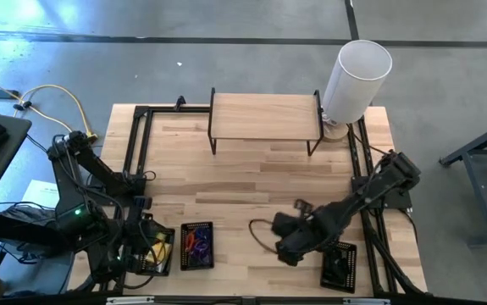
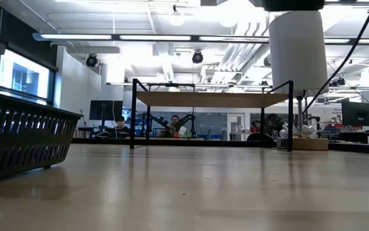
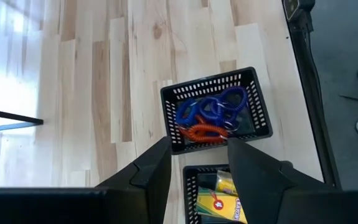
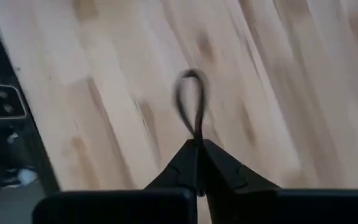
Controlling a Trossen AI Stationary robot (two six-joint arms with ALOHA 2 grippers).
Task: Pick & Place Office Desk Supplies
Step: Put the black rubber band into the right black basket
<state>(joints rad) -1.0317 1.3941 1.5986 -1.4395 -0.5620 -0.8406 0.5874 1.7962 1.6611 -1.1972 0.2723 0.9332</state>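
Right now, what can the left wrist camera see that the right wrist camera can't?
Only the left wrist view shows a black mesh tray holding blue coiled loops and an orange one, plus a second tray with yellow packets, with the open left gripper above them. Only the right wrist view shows the right gripper shut on a thin dark loop. Both show the wooden table.
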